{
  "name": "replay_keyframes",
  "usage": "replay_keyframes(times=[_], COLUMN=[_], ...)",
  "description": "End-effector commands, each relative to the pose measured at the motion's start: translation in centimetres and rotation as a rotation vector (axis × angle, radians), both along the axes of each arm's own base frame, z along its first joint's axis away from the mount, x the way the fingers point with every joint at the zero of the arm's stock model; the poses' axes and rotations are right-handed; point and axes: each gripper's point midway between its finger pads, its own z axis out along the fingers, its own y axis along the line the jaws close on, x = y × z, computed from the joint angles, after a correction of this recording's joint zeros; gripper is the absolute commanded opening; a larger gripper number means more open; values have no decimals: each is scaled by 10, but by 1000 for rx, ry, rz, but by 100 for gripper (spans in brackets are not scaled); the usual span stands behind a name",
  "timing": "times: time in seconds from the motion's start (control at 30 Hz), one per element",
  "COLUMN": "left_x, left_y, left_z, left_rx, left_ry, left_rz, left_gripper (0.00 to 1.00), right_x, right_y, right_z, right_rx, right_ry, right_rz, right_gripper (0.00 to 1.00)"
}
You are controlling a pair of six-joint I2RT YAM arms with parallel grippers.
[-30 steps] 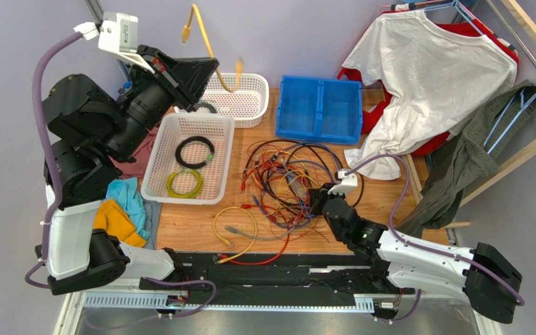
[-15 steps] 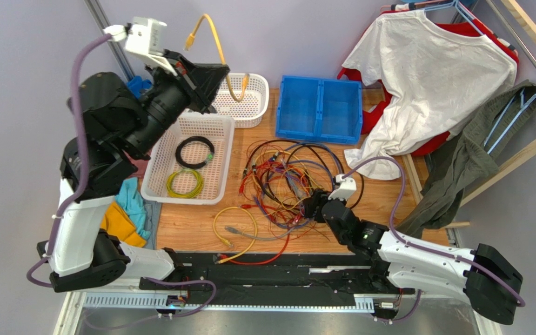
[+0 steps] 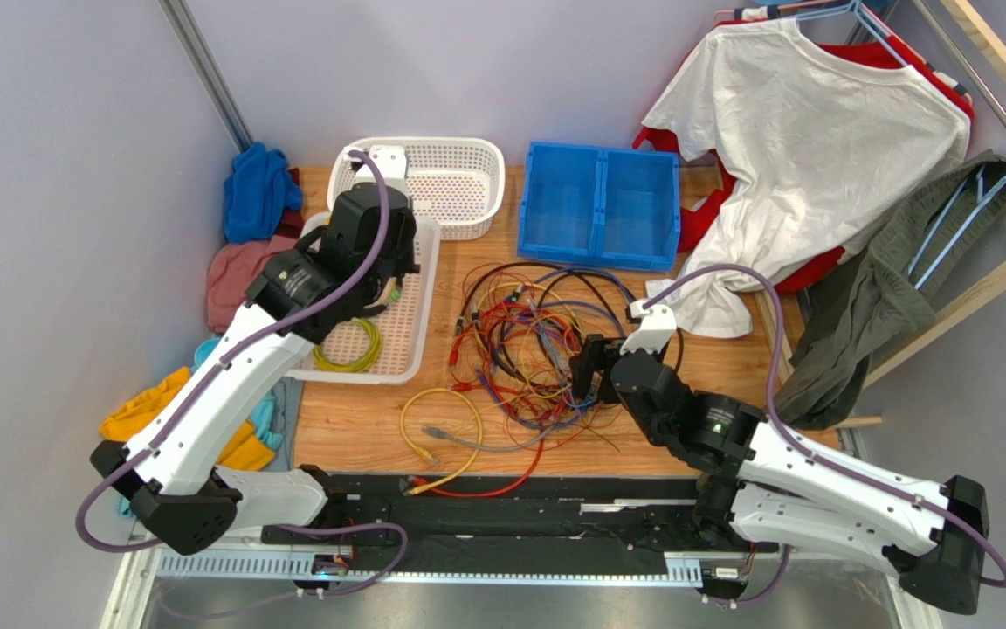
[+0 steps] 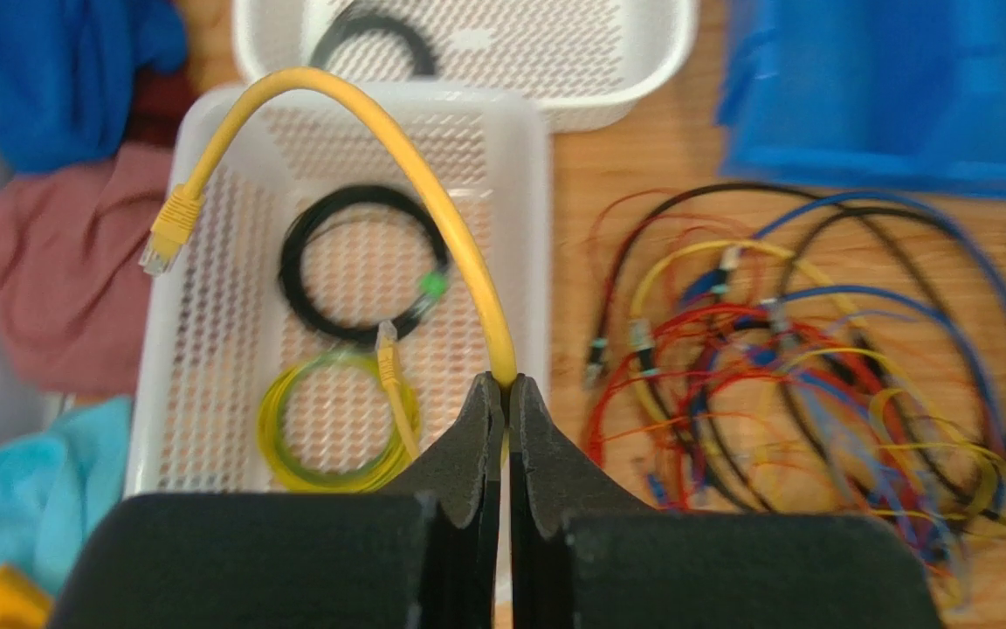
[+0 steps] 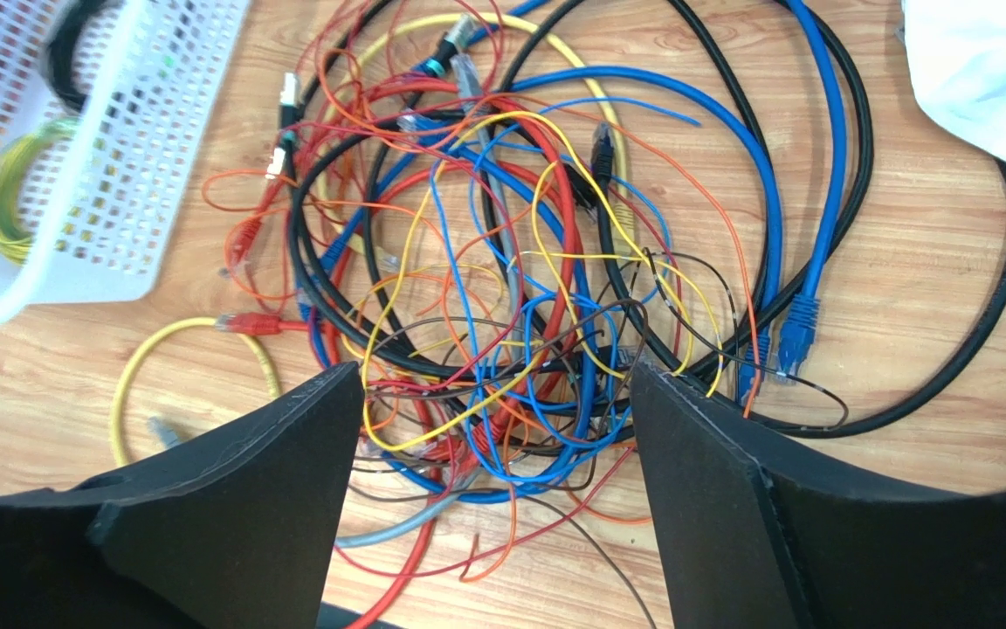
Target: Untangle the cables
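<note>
Left wrist view showed the left gripper (image 4: pixel 506 388) with its jaws pinching a yellow cable (image 4: pixel 397 144), which arched up over the white basket (image 4: pixel 535 197) that held a black coil (image 4: pixel 296 275) and a yellow-green coil (image 4: pixel 331 478). In the right wrist view, the right gripper (image 5: pixel 489 387) hung with jaws spread wide above the cables (image 5: pixel 541 282), a tangle lying on the wooden table (image 5: pixel 941 446) beside the basket.
</note>
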Motion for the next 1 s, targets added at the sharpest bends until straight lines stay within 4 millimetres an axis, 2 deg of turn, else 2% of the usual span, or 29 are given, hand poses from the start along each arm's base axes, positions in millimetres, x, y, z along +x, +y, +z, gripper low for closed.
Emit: replay_keyframes(times=[0.0, 0.07, 0.17, 0.3, 0.4, 0.43, 0.53, 0.6, 0.63, 0.7, 0.8, 0.83, 0.87, 0.97], left_x=[5, 15, 26, 33, 41, 46, 62, 76, 83, 99, 130, 149, 158, 198], left_y=[47, 61, 65, 55, 53, 52, 41, 31, 27, 17, 3, -3, -6, -12], left_z=[-27, -50, -79, -97, -81, -69, -17, 24, 31, 61, 70, 54, 62, 45], left_rx=[-17, -2, -12, -43, -70, -87, -148, -194, -202, -228, -216, -192, -183, -156], left_ry=[70, 139, 223, 252, 184, 140, -12, -136, -164, -264, -320, -297, -318, -291], left_rz=[161, 209, 235, 206, 198, 194, 141, 94, 78, 40, 16, 18, 11, 21], left_gripper=[0, 0, 0, 0, 0, 0, 0, 0, 0, 0, 0, 0, 0, 0], right_x=[-8, -8, -9, -9, -9, -9, -9, -9, -8, -8, -6, -6, -6, -5], right_y=[-5, -6, -6, -5, -6, -5, -3, -1, 0, 0, 1, 0, 1, 2], right_z=[12, 8, 4, -1, -3, -2, 1, 3, 5, 8, 16, 17, 19, 26], right_rx=[37, 47, 41, 26, 23, 32, 56, 66, 78, 87, 89, 86, 81, 69], right_ry=[-38, -50, -47, -40, -41, -45, -59, -65, -74, -84, -101, -103, -108, -124], right_rz=[47, 48, 50, 53, 54, 57, 65, 70, 72, 72, 77, 77, 83, 90], right_gripper=[78, 77, 77, 77, 76, 76, 76, 75, 75, 75, 74, 74, 74, 74])
